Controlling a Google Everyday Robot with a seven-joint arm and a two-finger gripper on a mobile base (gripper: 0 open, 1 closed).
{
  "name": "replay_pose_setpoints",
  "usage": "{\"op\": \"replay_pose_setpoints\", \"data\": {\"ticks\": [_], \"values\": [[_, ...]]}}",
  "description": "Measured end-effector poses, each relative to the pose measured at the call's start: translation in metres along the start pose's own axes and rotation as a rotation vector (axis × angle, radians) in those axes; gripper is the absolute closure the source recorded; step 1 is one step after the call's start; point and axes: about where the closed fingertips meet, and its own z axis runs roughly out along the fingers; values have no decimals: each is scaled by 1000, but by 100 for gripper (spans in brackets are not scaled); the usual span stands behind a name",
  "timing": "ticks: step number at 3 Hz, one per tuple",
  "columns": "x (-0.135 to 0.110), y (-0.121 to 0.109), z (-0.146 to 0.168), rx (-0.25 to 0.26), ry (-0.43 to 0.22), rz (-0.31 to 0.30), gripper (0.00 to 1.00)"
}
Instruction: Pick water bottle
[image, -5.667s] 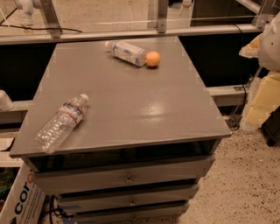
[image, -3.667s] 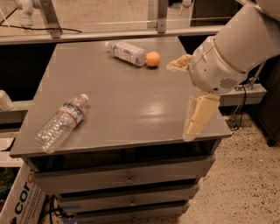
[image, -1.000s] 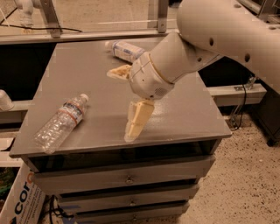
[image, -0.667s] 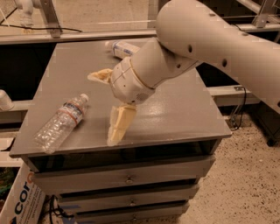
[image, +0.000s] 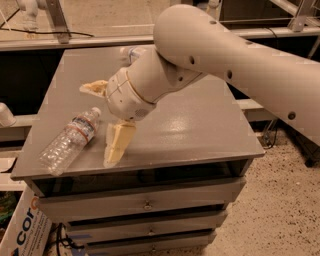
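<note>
The water bottle (image: 69, 141) is a slim clear ribbed bottle with a white cap and a red-edged label band. It lies on its side at the front left of the grey table top (image: 200, 125), cap pointing back right. My gripper (image: 96, 125) is open just right of the bottle's cap end. One cream finger (image: 117, 145) reaches down toward the table's front edge and the other finger (image: 94, 88) sticks out to the left behind the cap. Nothing is between them. The big white arm crosses the table from the upper right.
A second bottle (image: 131, 51) with a white-and-blue label lies at the table's back, mostly hidden by the arm. Drawers (image: 145, 205) sit under the top. A cardboard box (image: 20, 234) stands on the floor at front left. Metal frames stand behind.
The arm has swung in from the right edge and across the table to the left. The open gripper now sits next to the water bottle's cap. The bottle has not moved.
</note>
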Motion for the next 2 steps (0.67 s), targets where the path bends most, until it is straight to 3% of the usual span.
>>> {"op": "replay_pose_setpoints", "data": {"ticks": [2], "values": [[19, -9, 3, 43, -61, 12, 0]]}}
